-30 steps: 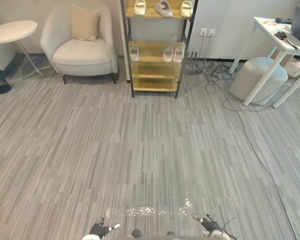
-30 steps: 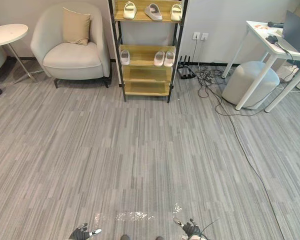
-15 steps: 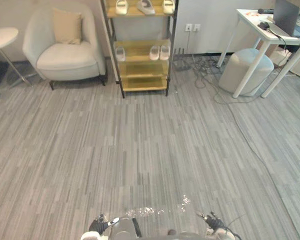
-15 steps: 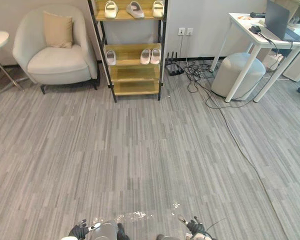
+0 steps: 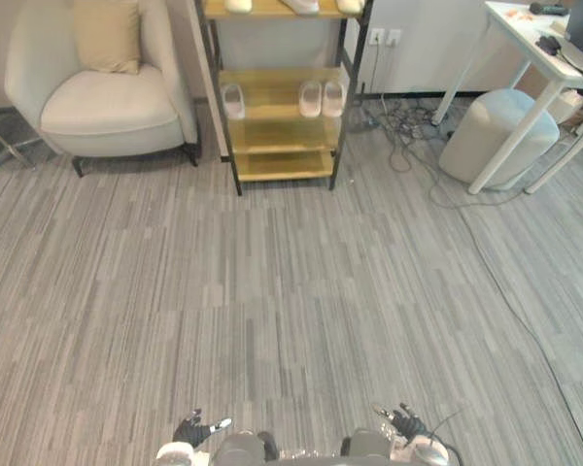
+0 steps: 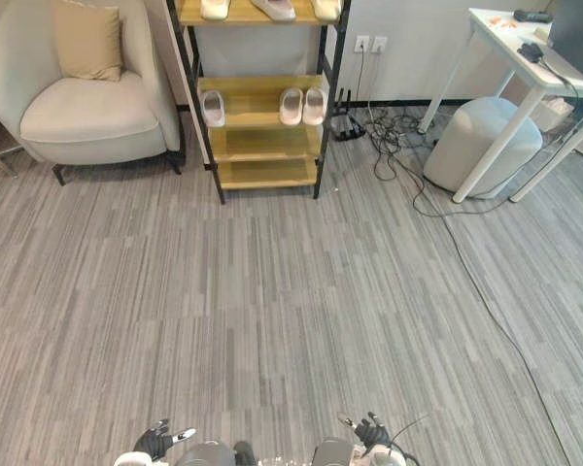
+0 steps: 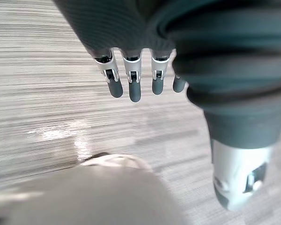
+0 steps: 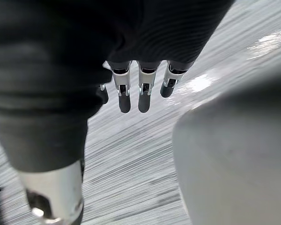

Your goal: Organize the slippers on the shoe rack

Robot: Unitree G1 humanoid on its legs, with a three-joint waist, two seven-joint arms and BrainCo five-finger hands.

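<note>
Left hand (image 5: 192,429): left eye view, at the lower edge left of centre, over the grey floor (image 5: 291,291), fingers loosely spread and holding nothing.
Right hand (image 5: 403,423): same view, lower edge right of centre, just as loose, nothing in it.
Shoe rack (image 5: 277,165): far end of the room against the wall, well apart from both hands (wooden shelves in a dark frame).
Armchair (image 5: 107,112): just left of the rack, a cushion (image 5: 105,34) against its back.
Single slipper (image 6: 214,107): right eye view, left end of the middle shelf.
Pair of slippers (image 6: 303,105): same shelf, right end, side by side.
Top-shelf slippers (image 6: 272,8): three pale ones in a row, partly cut off by the view's upper edge.
Stool (image 6: 481,146): right of the rack, beside a white desk (image 6: 515,49), with cables (image 6: 398,146) on the floor between rack and stool.
Left fingers (image 7: 135,89): left wrist view, straight, hanging above the floor, touching nothing, thumb (image 7: 234,187) held apart.
Right fingers (image 8: 144,98): right wrist view, straight above the floor, touching nothing, thumb (image 8: 51,197) apart.
</note>
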